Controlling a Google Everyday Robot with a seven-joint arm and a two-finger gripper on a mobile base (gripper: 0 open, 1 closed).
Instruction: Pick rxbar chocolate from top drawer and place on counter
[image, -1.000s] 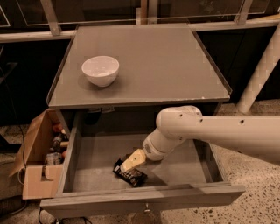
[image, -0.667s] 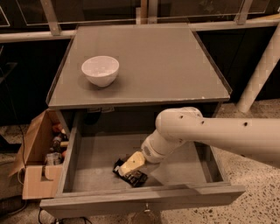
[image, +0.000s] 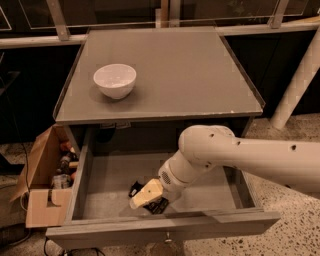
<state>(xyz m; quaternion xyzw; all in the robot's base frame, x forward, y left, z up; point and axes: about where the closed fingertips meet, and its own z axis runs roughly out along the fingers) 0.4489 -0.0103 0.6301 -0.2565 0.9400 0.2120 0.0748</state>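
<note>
The top drawer (image: 111, 176) stands pulled out below the counter (image: 180, 70). On its grey floor near the front panel lies the rxbar chocolate (image: 135, 189), a small black bar, partly hidden. My gripper (image: 145, 195) reaches down into the drawer from the right and sits right over the bar, covering its middle. The black wrapper shows on both sides of the gripper. The cream arm crosses the drawer's right half.
A white bowl (image: 115, 80) stands on the counter's left part. A brown cardboard box (image: 42, 200) with bottles and clutter sits on the floor left of the drawer. A white post (image: 297, 85) leans at the right. A rail runs behind the counter.
My gripper has moved a little to the left, closer onto the black bar. The bar and the bowl have stayed where they were.
</note>
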